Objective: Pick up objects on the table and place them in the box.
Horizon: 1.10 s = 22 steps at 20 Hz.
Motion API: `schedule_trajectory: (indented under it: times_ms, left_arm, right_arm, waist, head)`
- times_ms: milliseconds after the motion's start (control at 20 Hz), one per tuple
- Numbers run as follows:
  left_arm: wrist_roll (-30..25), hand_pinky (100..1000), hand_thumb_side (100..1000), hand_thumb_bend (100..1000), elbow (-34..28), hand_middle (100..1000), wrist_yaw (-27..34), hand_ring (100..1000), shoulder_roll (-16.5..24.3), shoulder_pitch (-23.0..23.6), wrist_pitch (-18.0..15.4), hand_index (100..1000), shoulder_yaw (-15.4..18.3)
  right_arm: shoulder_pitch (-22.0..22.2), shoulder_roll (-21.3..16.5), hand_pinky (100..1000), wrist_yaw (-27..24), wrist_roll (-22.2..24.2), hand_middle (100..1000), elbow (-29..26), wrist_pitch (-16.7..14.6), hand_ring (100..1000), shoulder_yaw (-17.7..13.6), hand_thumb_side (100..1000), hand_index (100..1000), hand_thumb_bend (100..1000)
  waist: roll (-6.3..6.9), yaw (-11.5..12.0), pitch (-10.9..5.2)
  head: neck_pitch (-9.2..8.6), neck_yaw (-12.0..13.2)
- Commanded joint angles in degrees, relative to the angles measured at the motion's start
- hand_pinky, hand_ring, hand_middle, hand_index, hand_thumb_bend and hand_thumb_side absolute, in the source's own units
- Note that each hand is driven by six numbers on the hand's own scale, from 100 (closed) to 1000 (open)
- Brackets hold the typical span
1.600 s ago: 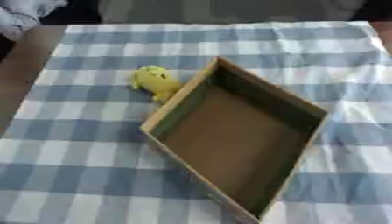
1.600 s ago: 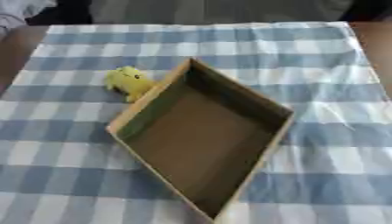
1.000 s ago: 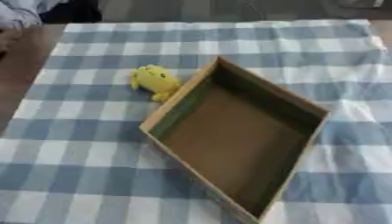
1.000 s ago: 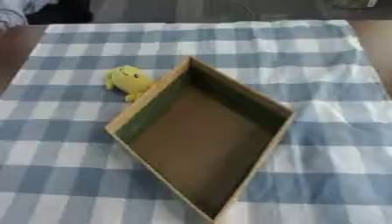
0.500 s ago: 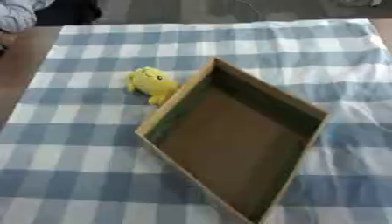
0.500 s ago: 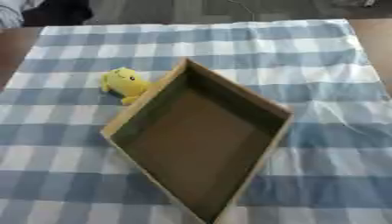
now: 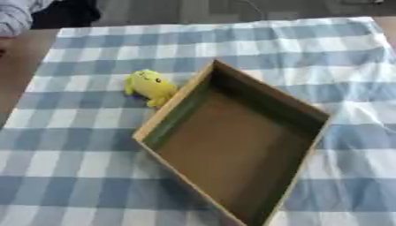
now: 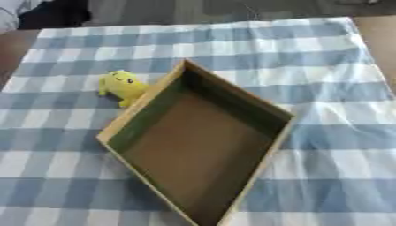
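Note:
A small yellow soft toy (image 7: 151, 87) lies on the blue and white checked cloth, touching the outside of the box's left wall. The open cardboard box (image 7: 166, 115) sits turned at an angle in the middle of the table, and its brown floor holds nothing. Neither of my hands shows in either eye view.
The checked cloth (image 8: 325, 57) covers most of the table, with a crease to the right of the box. Bare brown table (image 7: 19, 66) shows along the left edge. A person's sleeve (image 7: 19, 15) is at the far left corner, away from the toy.
The whole picture has shifted slightly, so the head has moved. The toy and the box keep their places relative to each other.

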Motion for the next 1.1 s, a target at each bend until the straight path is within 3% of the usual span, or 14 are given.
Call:
schedule_trajectory:
  times_ms: [50, 250, 450, 750, 1100]
  left_arm:
    - [-3.12, 698, 530, 100, 3.21, 729, -6.52, 711, 5.92, -3.29, -0.35, 964, -0.87]
    - [-10.15, 755, 502, 100, 9.23, 771, -14.88, 772, 9.23, -8.56, -2.42, 999, -3.72]
    - [-16.99, 787, 480, 100, 14.88, 779, -22.95, 804, 10.38, -13.86, -6.13, 1000, -6.20]
    - [-22.31, 816, 489, 100, 21.04, 794, -32.37, 839, 8.17, -20.53, -11.50, 1000, -8.61]
    - [-26.43, 841, 482, 100, 27.16, 805, -43.18, 870, 3.35, -27.45, -16.37, 1000, -11.79]
  right_arm:
    - [-0.32, -1.66, 665, 0.56, 0.28, 396, -1.14, -0.12, 510, 0.05, 493, 693, 100]
    - [-0.27, -1.83, 666, 0.59, 0.57, 395, -1.14, -0.05, 510, 0.34, 495, 693, 100]
    - [-0.18, -1.84, 666, 0.59, 0.84, 395, -1.14, 0.02, 510, 0.59, 497, 693, 100]
    - [-0.01, -1.58, 667, 0.58, 1.23, 394, -1.14, 0.12, 510, 0.90, 501, 694, 100]
    - [-0.11, -1.35, 668, 0.31, 1.79, 393, -1.14, 0.20, 511, 1.35, 501, 694, 100]
  waist:
    - [0.10, -0.07, -0.93]
    - [0.27, -0.33, -0.92]
    - [0.28, -0.61, -0.96]
    - [0.15, -1.19, -0.93]
    - [-0.01, -1.90, -1.14]
  head:
    - [-0.71, -0.07]
    - [-0.39, -0.23]
    - [1.43, -0.76]
    - [2.62, -1.04]
    - [1.85, 0.89]
